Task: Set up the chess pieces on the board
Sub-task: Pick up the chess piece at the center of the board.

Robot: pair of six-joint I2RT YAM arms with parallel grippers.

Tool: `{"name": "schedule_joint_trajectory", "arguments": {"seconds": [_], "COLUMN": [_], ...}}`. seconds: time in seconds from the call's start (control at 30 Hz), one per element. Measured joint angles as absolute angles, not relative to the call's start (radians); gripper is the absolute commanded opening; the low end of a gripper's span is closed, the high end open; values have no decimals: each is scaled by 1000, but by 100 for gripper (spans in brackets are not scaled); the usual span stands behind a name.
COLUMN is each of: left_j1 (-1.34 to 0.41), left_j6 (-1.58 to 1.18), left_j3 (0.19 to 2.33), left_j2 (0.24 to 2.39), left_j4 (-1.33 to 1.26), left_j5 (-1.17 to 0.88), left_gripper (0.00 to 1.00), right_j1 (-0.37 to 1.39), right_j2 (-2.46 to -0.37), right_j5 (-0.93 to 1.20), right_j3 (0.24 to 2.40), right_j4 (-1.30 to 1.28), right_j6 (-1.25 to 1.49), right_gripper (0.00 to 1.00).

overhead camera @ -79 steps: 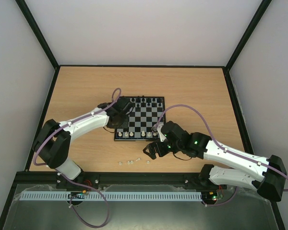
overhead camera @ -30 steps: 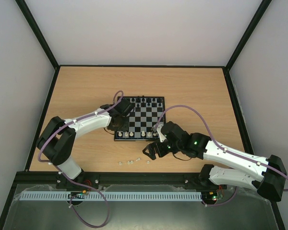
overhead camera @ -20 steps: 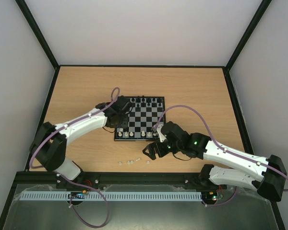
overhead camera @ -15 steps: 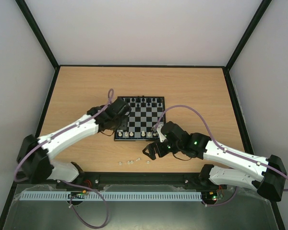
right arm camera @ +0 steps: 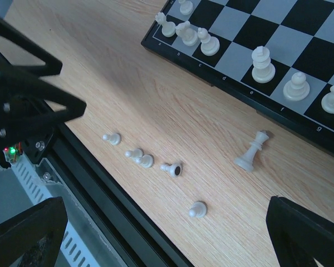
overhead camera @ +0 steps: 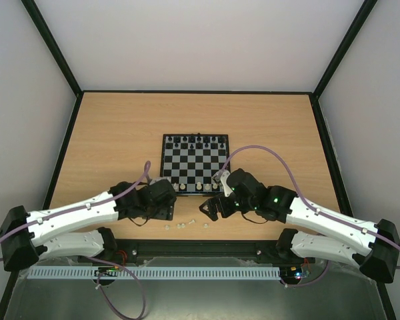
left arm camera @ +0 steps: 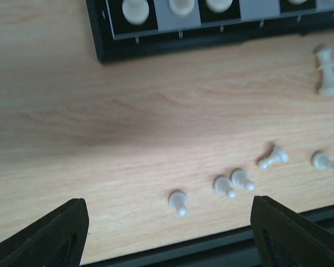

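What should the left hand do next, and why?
I'd guess: lower the open left hand onto the nearest fallen pawn and close on it. The hand hangs open right above the loose white pawns on the table, and the board shows a bare square in its near row.

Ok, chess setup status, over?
Left gripper open, empty. Right gripper open, empty. Five small white pieces and one taller piece off the board. Nothing blocking them.

You've got five white pawns [right arm camera: 146, 161] scattered off the board [overhead camera: 199, 164]; a taller piece [right arm camera: 253, 151] lies beside its edge, more fill its near row.
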State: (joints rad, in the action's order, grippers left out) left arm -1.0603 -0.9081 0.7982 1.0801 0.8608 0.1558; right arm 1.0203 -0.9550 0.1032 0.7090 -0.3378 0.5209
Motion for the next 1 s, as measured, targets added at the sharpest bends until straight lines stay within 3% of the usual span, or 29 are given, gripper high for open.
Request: {"name": "schedule_joint_trajectory", "arguments": {"seconds": [0.2, 0.37, 0.67, 1.0], "left_j1": [-1138, -1175, -1221, -1230], "left_j6": [-985, -1016, -1045, -1054], "left_j3": [750, 741, 736, 723], "left_j2": [1124, 1248, 1345, 1396], "left_j4": [846, 802, 746, 720], "left_j5": [141, 134, 108, 93], "left_gripper": [83, 76, 50, 31], "right_j1": [1020, 1020, 1020, 1020], "right_j2": [-954, -953, -950, -933], "right_j5": [100, 100, 101, 102], "right_j3": [709, 709, 709, 709], "right_j4": [-338, -338, -338, -337], "right_j6": [521, 521, 521, 521], "right_gripper": [99, 99, 99, 99]}}
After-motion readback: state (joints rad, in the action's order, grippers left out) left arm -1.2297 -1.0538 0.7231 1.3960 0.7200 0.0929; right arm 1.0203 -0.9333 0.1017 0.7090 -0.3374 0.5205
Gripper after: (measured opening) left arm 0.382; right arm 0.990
